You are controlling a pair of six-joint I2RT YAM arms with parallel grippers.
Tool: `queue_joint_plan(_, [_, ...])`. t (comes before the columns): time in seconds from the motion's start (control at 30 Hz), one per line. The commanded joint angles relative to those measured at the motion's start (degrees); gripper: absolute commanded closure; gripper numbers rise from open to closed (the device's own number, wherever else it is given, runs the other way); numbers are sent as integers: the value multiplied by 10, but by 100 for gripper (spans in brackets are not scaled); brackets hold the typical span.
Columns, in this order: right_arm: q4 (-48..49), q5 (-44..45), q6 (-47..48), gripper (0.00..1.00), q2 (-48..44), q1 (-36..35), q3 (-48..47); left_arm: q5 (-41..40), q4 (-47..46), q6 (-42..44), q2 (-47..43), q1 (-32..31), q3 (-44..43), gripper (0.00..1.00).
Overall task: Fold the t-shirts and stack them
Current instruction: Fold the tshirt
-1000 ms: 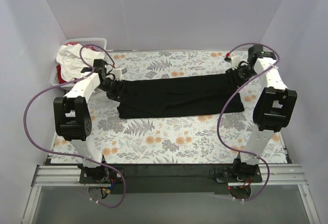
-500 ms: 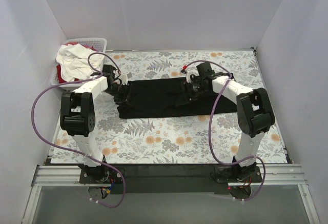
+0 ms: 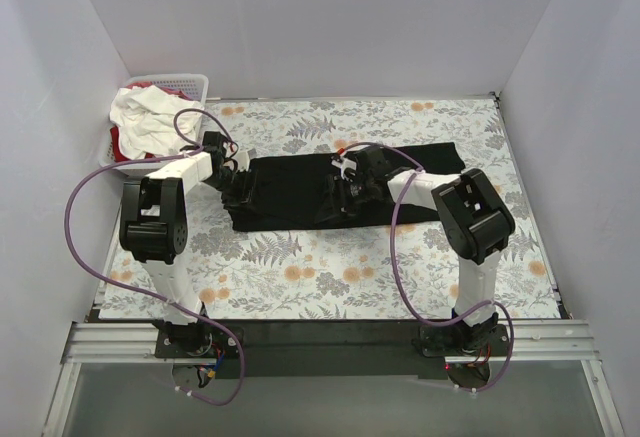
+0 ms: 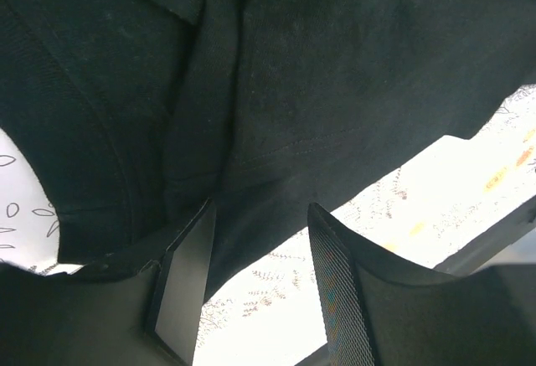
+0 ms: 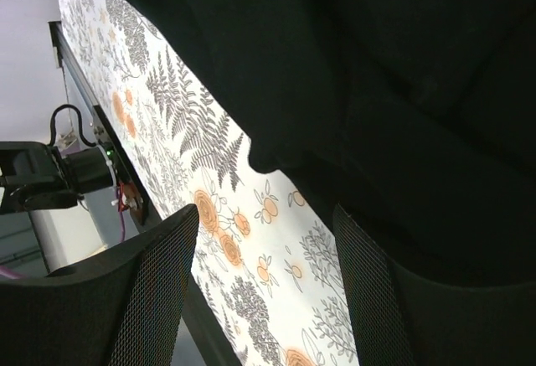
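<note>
The black t-shirt [image 3: 290, 192] lies in a long band across the middle of the floral table, creased and partly folded lengthwise. My left gripper [image 3: 238, 185] is low at its left end. In the left wrist view [image 4: 261, 215] the jaws are open, with black fabric [image 4: 335, 64] just past the fingertips and table showing between them. My right gripper [image 3: 335, 192] is over the shirt's middle. In the right wrist view [image 5: 264, 215] it is wide open and empty, just beside the shirt's near edge [image 5: 402, 90]. White [image 3: 145, 112] and red [image 3: 118, 142] t-shirts lie heaped in the basket.
The white slotted basket [image 3: 190, 82] stands at the back left corner against the wall. The floral tablecloth [image 3: 330, 267] covers the table. White walls close in the left, back and right sides. Purple cables loop beside both arms.
My right gripper has swept left from the shirt's right end to its middle. The left gripper has shifted slightly right at the left end. The shirt's right part now lies looser.
</note>
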State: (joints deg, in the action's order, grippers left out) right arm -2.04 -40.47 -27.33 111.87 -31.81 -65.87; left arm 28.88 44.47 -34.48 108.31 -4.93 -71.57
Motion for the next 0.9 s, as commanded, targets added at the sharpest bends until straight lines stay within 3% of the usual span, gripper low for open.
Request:
queue_joint_plan(0.0, [63,-3,-44,28,-1,-18,6,-15,-16,-1,-9,2,8,53])
queue_joint_plan(0.3, [93,6,-84,38,21,-33,0,-19,-24,-13,-24,2,20,53])
queue_joint_plan(0.73, [99,15,-98,43,53,-38,2,5,-9,-18,-17,24,4,52])
queue_joint_plan(0.87, [99,15,-96,51,60,-39,-4,17,-15,-21,-5,24,1,52])
